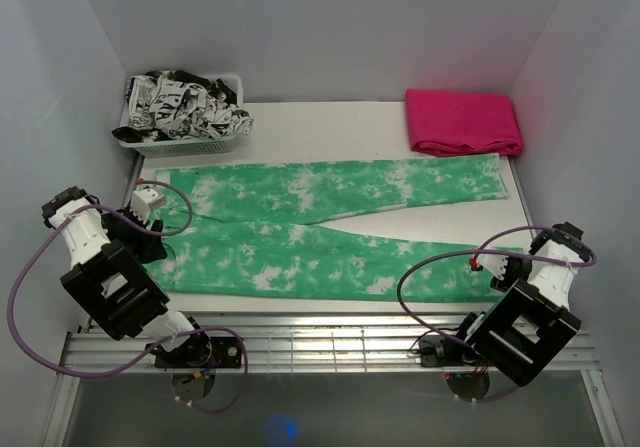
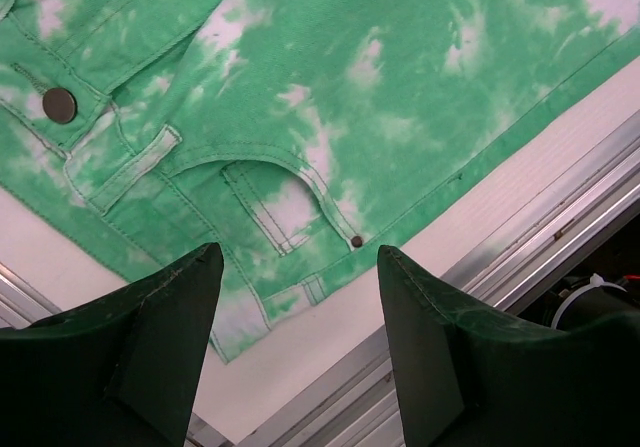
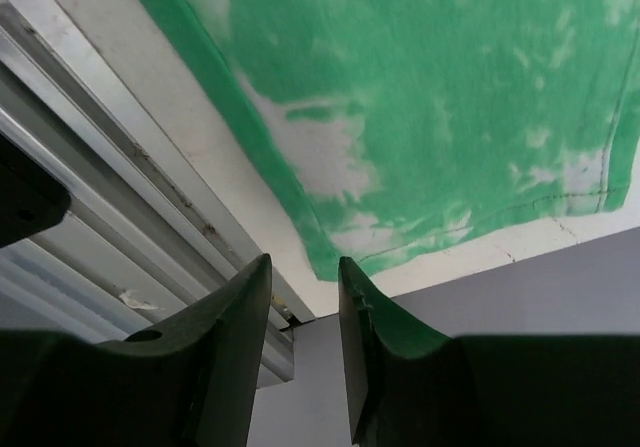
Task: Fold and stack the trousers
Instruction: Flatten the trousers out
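Observation:
The trousers (image 1: 330, 227), bright green with white blotches, lie flat across the table with the waistband at the left and both legs running right. My left gripper (image 1: 158, 239) hovers over the waistband's near corner. Its wrist view shows the trousers (image 2: 350, 87) with a button and pocket seams, and the left gripper (image 2: 300, 252) open with nothing between its fingers. My right gripper (image 1: 500, 272) is over the near leg's hem. In its wrist view the hem corner of the trousers (image 3: 450, 97) lies just beyond the right gripper (image 3: 304, 262), which stands open with a narrow empty gap.
A white basket (image 1: 180, 149) holding black-and-white printed fabric (image 1: 185, 107) stands at the back left. A folded magenta-pink cloth (image 1: 462, 122) lies at the back right. An aluminium rail (image 1: 330, 332) runs along the near table edge. Grey walls close in both sides.

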Action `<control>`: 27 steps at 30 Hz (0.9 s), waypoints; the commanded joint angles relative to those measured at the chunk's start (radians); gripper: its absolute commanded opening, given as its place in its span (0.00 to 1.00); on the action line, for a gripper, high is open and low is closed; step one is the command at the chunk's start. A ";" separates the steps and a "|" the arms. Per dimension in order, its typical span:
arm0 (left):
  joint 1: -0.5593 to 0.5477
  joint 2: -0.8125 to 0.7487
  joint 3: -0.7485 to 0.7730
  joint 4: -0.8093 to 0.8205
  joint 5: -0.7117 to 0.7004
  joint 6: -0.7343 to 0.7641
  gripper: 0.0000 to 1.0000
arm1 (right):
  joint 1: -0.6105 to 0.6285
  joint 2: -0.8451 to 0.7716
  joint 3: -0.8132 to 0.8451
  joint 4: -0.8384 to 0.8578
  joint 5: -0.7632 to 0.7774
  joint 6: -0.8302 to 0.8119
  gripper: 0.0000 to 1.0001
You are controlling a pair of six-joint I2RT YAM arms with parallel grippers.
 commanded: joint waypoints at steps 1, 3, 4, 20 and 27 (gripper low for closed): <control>0.003 -0.052 -0.023 -0.069 0.029 0.058 0.74 | -0.073 0.032 0.045 0.086 0.036 -0.227 0.39; 0.006 -0.052 -0.030 -0.069 0.030 0.063 0.74 | -0.087 0.040 0.031 0.105 0.039 -0.269 0.39; 0.008 -0.049 -0.029 -0.068 0.029 0.063 0.74 | -0.093 0.038 0.025 0.111 0.044 -0.284 0.39; 0.055 0.005 0.008 -0.059 0.015 0.052 0.74 | -0.188 0.052 -0.098 0.228 0.054 -0.404 0.38; 0.170 -0.018 -0.049 0.009 -0.045 0.196 0.76 | -0.190 0.013 -0.242 0.390 0.048 -0.458 0.34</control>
